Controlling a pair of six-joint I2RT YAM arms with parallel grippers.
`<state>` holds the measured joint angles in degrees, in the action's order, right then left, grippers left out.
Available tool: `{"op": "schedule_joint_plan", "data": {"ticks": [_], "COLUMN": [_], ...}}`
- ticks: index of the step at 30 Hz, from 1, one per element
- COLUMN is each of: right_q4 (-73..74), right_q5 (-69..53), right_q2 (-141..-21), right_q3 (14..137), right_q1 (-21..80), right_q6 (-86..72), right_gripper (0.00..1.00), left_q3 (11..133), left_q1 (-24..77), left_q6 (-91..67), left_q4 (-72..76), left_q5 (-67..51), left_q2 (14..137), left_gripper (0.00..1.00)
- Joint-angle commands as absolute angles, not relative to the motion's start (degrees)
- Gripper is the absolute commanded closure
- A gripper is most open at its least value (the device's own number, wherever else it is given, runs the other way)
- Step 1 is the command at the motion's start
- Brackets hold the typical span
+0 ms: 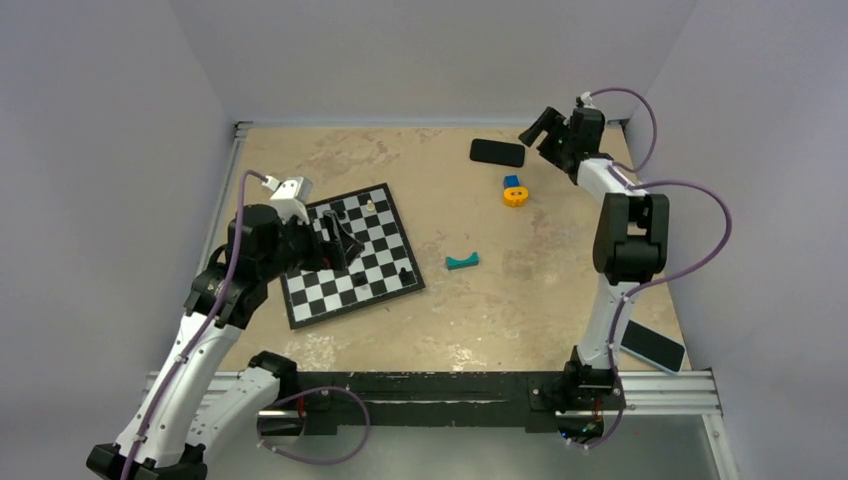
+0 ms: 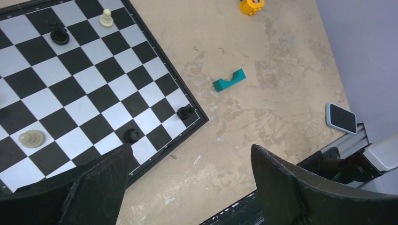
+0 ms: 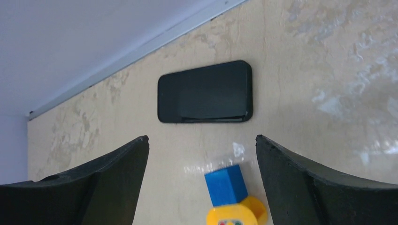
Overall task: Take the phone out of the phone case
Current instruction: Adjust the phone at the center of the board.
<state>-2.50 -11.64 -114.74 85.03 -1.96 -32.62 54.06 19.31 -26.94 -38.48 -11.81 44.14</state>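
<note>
Tabletop [image 1: 560,290] matt and mottled — toy [image 3: 227,187] smooth glossy plastic, phone [image 1: 652,346] screen glossy.

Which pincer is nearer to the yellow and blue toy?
Right. The right pincer hangs open just above the toy, towards its far side. The left pincer is well off to the toy's left, open over the chessboard.

On the tabletop [image 1: 540,290] are laid a chessboard [image 1: 322,300], teal block [image 1: 462,262], yellow-blue toy [image 1: 514,192], phone case [image 1: 497,152] and phone [image 1: 653,346].

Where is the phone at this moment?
In the top view the phone lies screen up at the near right corner of the table, just right of the right arm base.
</note>
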Motion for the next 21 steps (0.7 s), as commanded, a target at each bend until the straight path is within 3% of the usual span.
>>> {"op": "schedule_joint_plan", "data": {"ticks": [1,7,21], "right_q4": [-4.94,-5.08,-7.21], "right_q5": [-15.18,-17.75,-24.41], "right_q2": [-122.24,-129.78,-136.54], "right_q3": [95.72,102.17,103.26], "right_q1": [-2.82,-3.34,-3.23], "right_q6": [-38.13,-41.75,-42.63], "right_gripper": [0.13,0.14,0.17], "left_q3": [56.45,64.76,75.41], "left_q1": [19.54,19.54,19.58], "left_q6": [-27.07,-28.56,-36.62], "left_q4": [-35.53,-34.69,-19.93], "left_q5": [-18.48,-20.88,-15.89], "left_q2": [44.12,47.64,54.64], "left_gripper": [0.01,0.0,0.0]}}
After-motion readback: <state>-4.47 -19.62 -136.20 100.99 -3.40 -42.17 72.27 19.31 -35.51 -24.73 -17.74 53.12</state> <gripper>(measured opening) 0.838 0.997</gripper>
